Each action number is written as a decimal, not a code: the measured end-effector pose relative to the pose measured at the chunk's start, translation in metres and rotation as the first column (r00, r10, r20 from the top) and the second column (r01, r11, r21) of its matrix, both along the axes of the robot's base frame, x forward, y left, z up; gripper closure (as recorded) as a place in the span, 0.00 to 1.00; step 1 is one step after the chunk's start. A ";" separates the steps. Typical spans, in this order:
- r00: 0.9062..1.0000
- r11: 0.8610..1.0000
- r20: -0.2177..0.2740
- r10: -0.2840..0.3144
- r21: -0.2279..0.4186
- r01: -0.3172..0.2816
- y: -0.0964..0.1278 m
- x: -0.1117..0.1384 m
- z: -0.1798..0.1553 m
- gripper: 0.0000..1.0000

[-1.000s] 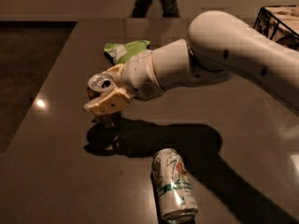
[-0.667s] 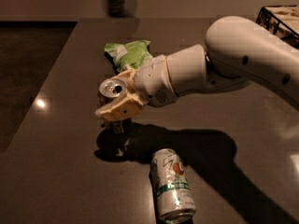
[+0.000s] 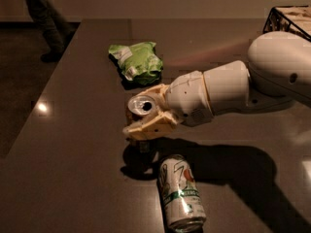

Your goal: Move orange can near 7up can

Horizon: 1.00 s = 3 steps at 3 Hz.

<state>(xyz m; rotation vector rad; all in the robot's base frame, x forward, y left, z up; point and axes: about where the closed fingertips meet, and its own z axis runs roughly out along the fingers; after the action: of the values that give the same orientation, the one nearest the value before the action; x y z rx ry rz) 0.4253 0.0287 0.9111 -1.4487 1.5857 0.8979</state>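
**A:** Where's the orange can point(image 3: 141, 104) right now?

**B:** Clamped in the claw point(image 3: 139, 116). The pale fingers press its sides, and the silver top with the open mouth faces the camera. It looks to be held above the worktop point(image 3: 73, 174) rather than resting on it, since a dark shadow lies on the surface just below.

**A:** And the 7up can point(image 3: 181, 193)?

**B:** It's lying on its side near the front edge, just below and right of the claw, close but apart from it. (The big 7 and the red dot are easy to see.)

**A:** Why carry the can from the side like that?

**B:** My guess is that a side grip keeps it upright, so it can go straight down onto its base. The arm reaches in from the right, which keeps the forearm off both the green snack bag point(image 3: 137, 61) behind it and the 7up can.

**A:** What's left to do?

**B:** Probably little more than lowering it and letting go. The risk I see is nudging the 7up can, which could roll.
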 end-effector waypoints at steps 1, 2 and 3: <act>1.000 1.000 -0.008 -0.010 0.002 0.010 -0.014 -0.010 -0.006 1.00; 1.000 1.000 -0.004 -0.027 0.001 0.027 -0.026 -0.016 -0.012 0.80; 0.999 0.999 0.002 -0.043 0.010 0.043 -0.033 -0.018 -0.016 0.58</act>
<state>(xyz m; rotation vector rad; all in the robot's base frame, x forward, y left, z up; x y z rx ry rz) 0.4076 -0.0045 0.8951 -1.4035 1.6026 0.8779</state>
